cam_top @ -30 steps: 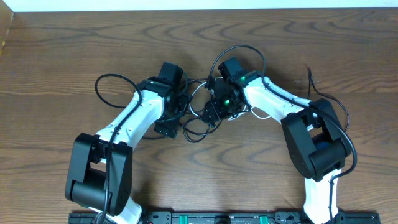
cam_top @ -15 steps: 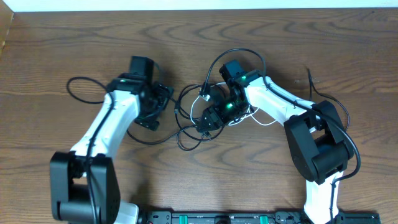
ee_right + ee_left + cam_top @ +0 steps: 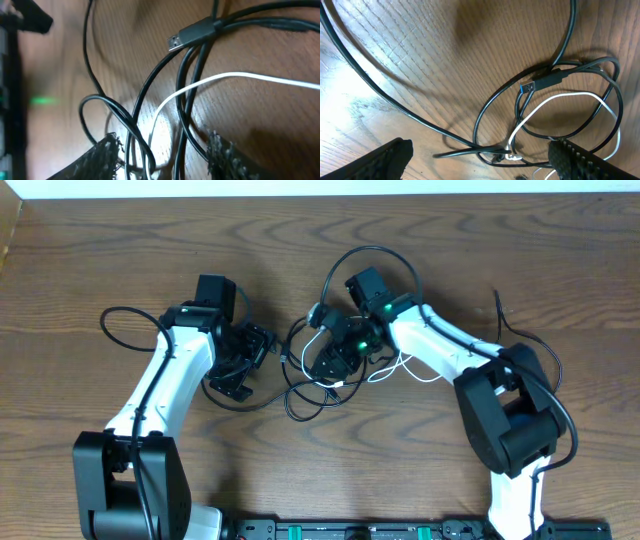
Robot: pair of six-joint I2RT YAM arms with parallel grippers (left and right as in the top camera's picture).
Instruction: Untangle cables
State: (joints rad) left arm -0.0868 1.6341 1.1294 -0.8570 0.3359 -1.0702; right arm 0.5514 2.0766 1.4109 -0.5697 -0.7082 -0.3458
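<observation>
The left end effector has pulled back to the left since a second ago, when it sat against the tangle beside the right end effector. It now stands apart from the cables, its jaws spread wide and empty. The right one has stayed over the tangle mid-tabletop, its jaws partly apart, with black cords and the white cord running loose between its fingers. The black loops now spread further left.

Cables heaped on table centre; left gripper just left of them, right gripper over them.
</observation>
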